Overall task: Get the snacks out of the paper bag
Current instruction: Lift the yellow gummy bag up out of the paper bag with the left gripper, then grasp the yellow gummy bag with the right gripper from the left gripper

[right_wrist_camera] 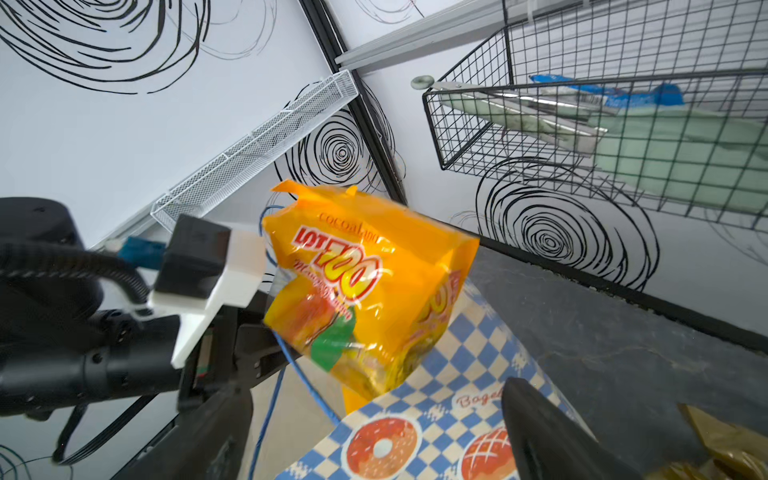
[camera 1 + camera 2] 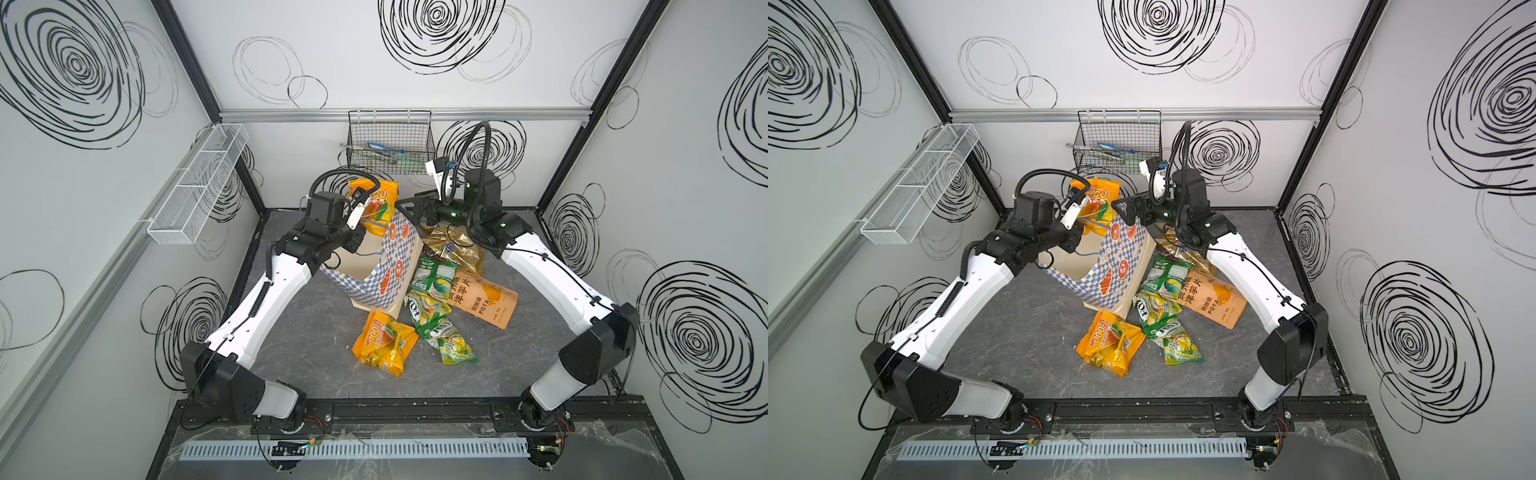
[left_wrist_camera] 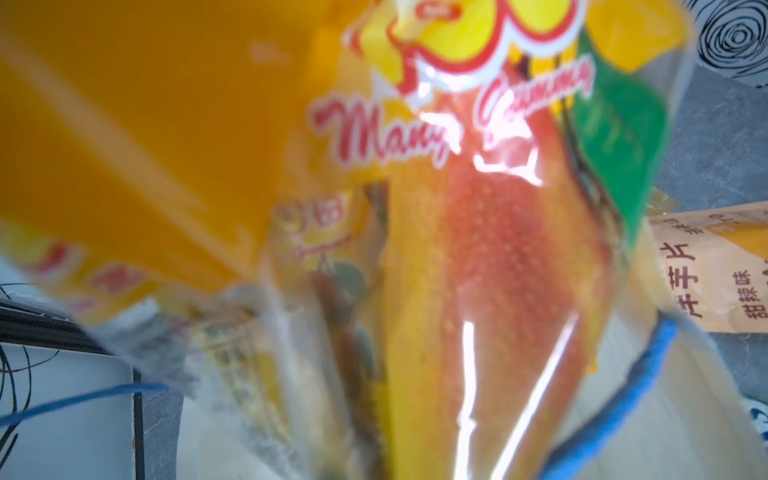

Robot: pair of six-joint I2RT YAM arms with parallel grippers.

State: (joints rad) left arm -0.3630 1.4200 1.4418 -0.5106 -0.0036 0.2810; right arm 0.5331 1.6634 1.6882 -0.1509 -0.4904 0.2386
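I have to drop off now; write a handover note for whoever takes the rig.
Left end effector: shut on a yellow-orange crinkly "100" packet, held over the tall cream checkered paper bag.
Right end effector: open, at the bag's top edge.
Done: other packets, orange, green and gold, lie on the grey table beside the bag.
To do: set the held packet down; check the bag, whose visible inside looks empty.

One gummy packet: yellow-orange, glossy, with red script lettering, a red fruit picture and a green patch; very close, blurred, filling most of the view. 
One blue cord: curves just beside the packet, against the cream wall of the paper bag. 
One pouch: orange-tan, Chinese characters, lying on the grey table.
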